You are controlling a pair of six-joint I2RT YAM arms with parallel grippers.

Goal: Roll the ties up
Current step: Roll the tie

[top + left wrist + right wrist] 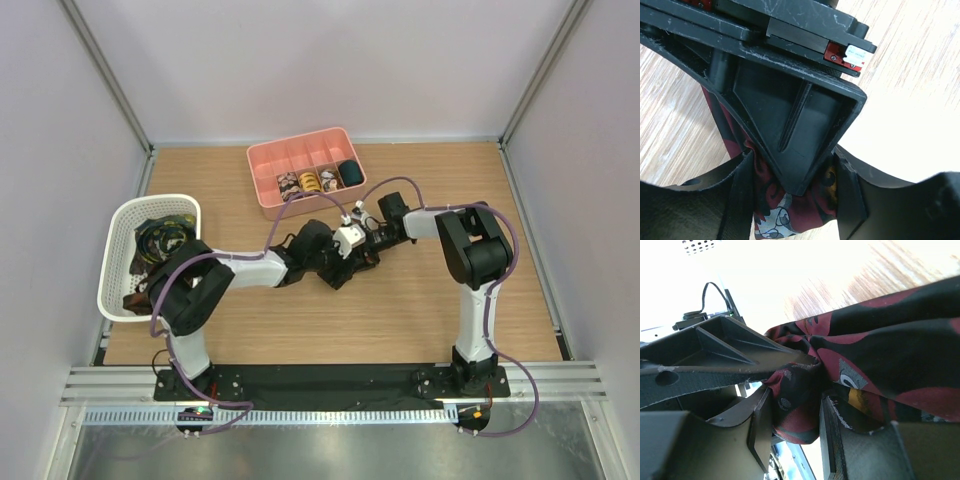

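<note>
A dark red tie [790,212] with black, pale blue and yellow print is bunched between both grippers at the middle of the table. In the left wrist view my left gripper [795,200] has its pads against both sides of the bundle, and one black finger of the right gripper [790,125] pokes down into it. In the right wrist view my right gripper [795,425] is shut on a fold of the same tie [890,355], whose loose length trails off to the right. From above, the left gripper [340,262] and right gripper [362,245] meet tip to tip and hide the tie.
A pink divided tray [258,185] stands behind the grippers with rolled ties [310,181] in its front compartments. A white mesh basket [110,290] at the left holds more loose ties [160,240]. Grey walls close in the table on three sides.
</note>
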